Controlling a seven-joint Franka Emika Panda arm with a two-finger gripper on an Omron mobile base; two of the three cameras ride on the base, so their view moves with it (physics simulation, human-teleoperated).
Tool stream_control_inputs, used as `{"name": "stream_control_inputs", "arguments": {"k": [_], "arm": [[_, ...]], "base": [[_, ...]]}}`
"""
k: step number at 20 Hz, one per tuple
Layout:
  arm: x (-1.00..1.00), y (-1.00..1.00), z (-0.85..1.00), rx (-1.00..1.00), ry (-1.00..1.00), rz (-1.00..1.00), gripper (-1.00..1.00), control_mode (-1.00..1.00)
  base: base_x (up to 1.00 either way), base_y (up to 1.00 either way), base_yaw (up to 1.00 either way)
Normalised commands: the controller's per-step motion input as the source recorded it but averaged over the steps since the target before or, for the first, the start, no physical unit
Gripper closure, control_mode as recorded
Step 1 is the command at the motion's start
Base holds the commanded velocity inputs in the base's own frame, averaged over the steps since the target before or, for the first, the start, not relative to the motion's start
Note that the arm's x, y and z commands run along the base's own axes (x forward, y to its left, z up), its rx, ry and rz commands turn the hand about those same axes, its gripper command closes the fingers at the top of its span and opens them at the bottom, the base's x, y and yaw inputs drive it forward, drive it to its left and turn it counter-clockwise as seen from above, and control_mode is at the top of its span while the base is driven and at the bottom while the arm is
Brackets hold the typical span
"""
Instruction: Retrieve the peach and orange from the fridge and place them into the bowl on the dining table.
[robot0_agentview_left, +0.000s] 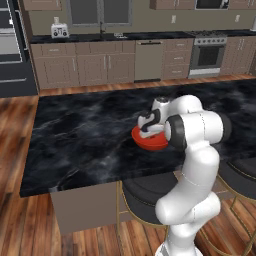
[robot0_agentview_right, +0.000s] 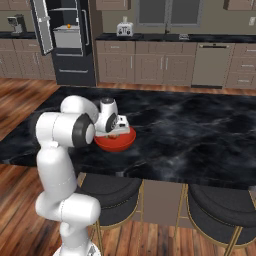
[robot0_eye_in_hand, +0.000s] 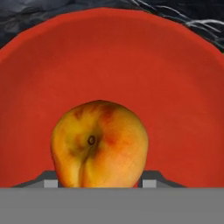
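Observation:
The peach (robot0_eye_in_hand: 99, 144), yellow-orange with red mottling, sits between my gripper's (robot0_eye_in_hand: 99, 183) two fingertips, which press on its sides. Right behind it is the inside of the red-orange bowl (robot0_eye_in_hand: 113, 52). In the base views my gripper (robot0_agentview_left: 148, 131) (robot0_agentview_right: 116, 132) points down into the bowl (robot0_agentview_left: 150, 143) (robot0_agentview_right: 122, 142), which stands on the dining table (robot0_agentview_left: 80, 130) (robot0_agentview_right: 200, 125) near its front edge. A bit of the peach (robot0_agentview_right: 114, 134) shows under the hand. Far back, the fridge (robot0_agentview_right: 75, 55) stands with its door open, and the orange (robot0_agentview_right: 68, 26) lies on an upper shelf.
Black round stools (robot0_agentview_left: 145, 195) (robot0_agentview_right: 220, 215) stand under the table's near edge beside my base. Along the back wall run brown cabinets with a toaster (robot0_agentview_left: 59, 31) (robot0_agentview_right: 125, 27) and a stove (robot0_agentview_left: 209, 50). Wood floor lies between the table and the fridge.

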Motion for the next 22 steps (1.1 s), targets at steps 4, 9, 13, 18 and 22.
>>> {"name": "stream_control_inputs", "arguments": {"k": [4, 9, 13, 18, 22], "arm": [[0.46, 0.0, -0.36, 0.0, 0.0, 0.0, 1.0, -1.0], [0.46, 0.0, -0.36, 0.0, 0.0, 0.0, 1.0, -1.0], [0.37, 0.0, -0.33, 0.0, 0.01, 0.0, 1.0, -1.0], [0.07, 0.0, -0.26, 0.0, 0.0, 0.0, -1.0, -1.0], [-0.31, -0.03, -0.01, 0.0, 0.0, 0.0, -1.0, -1.0]], "base": [[0.0, 0.0, 0.0], [0.0, 0.0, 0.0], [0.0, 0.0, 0.0], [0.0, 0.0, 0.0], [0.0, 0.0, 0.0]]}}
